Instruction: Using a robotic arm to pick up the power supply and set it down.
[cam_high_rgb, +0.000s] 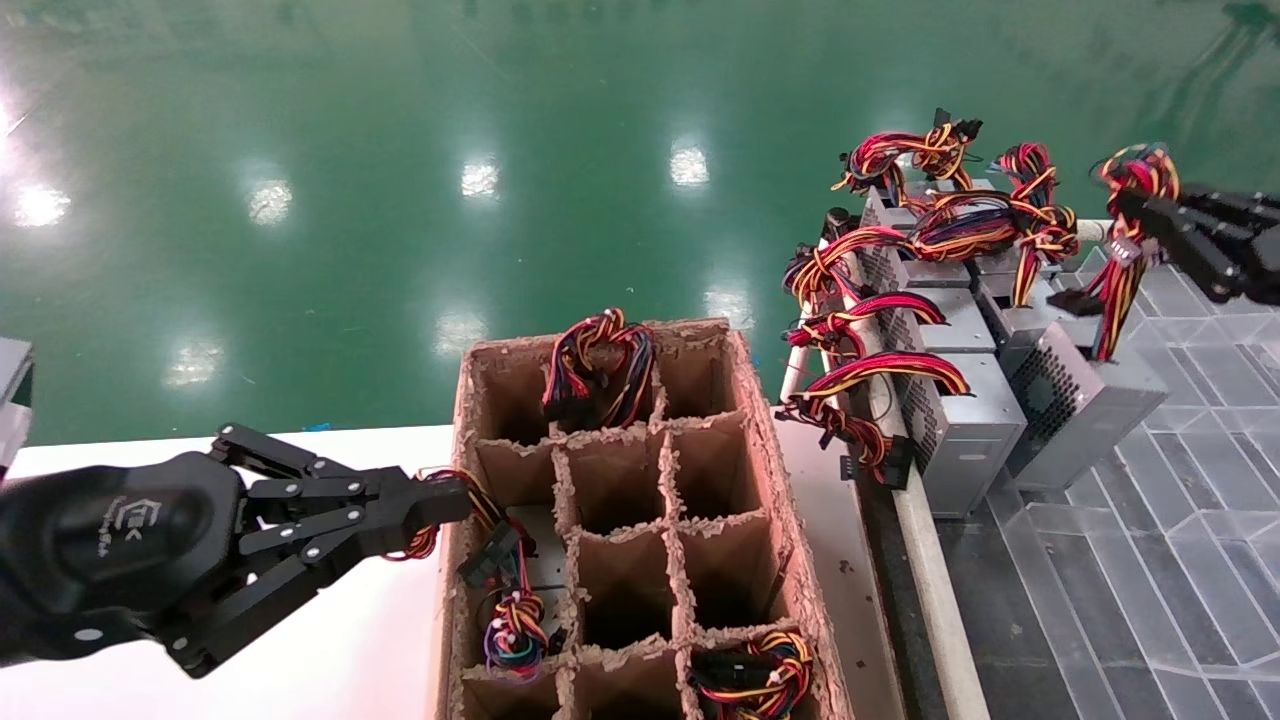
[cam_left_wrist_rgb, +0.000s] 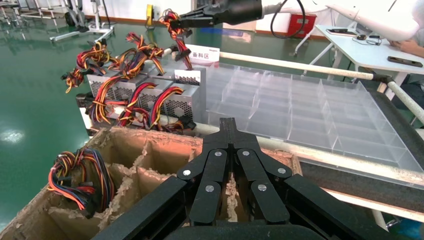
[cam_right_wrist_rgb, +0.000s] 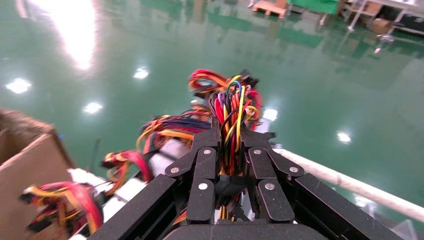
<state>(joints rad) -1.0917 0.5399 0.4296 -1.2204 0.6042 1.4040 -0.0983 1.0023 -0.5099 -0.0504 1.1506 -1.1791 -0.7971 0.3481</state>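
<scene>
My right gripper (cam_high_rgb: 1132, 208) is at the far right, shut on the red, yellow and black wire bundle (cam_right_wrist_rgb: 231, 107) of a silver power supply (cam_high_rgb: 1085, 400). That box hangs tilted beside a row of several like power supplies (cam_high_rgb: 950, 405). In the right wrist view the wires run up between the fingers of the right gripper (cam_right_wrist_rgb: 231, 134). In the left wrist view the right gripper (cam_left_wrist_rgb: 186, 21) shows far off, holding the wires above the box (cam_left_wrist_rgb: 189, 77). My left gripper (cam_high_rgb: 455, 503) is shut with nothing in it, its tips (cam_left_wrist_rgb: 228, 125) over the cardboard box's left edge.
A brown cardboard box (cam_high_rgb: 765, 430) with divider cells stands in the middle; wired power supplies sit in its far cell (cam_high_rgb: 597, 365), a left cell (cam_high_rgb: 515, 610) and a near cell (cam_high_rgb: 760, 675). A clear plastic compartment tray (cam_high_rgb: 1150, 570) lies on the right. A white table (cam_high_rgb: 330, 640) is under my left arm.
</scene>
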